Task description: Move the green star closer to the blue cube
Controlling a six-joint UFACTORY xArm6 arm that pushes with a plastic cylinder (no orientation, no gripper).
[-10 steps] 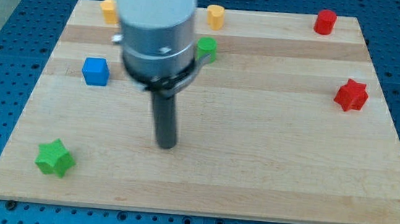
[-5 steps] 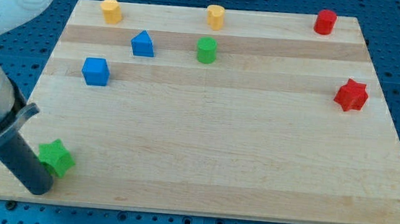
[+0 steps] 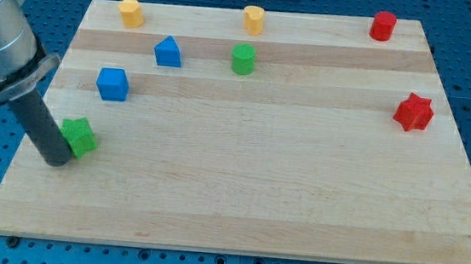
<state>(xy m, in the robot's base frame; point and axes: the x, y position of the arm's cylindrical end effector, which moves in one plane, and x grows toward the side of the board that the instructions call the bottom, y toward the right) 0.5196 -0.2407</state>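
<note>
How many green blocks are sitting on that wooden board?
2. The green star lies near the view's left edge, right beside my tip. The green cylinder stands near the view's top, around the middle. The arm might hide more at the far left.

wooden board (image 3: pixel 300 180), eight small blocks, perhaps two yellow cylinders (image 3: pixel 129 12)

- Bright, even light falls from overhead; the wooden board (image 3: pixel 252 142) is evenly lit, without glare.
- Shadows are short and soft, hugging each block's base.
- The rod casts a faint shadow around my tip (image 3: pixel 55 160).
- The arm housing (image 3: pixel 1 30) at ten o'clock looks slightly soft, perhaps out of focus.
- Block edges are sharp.
</note>
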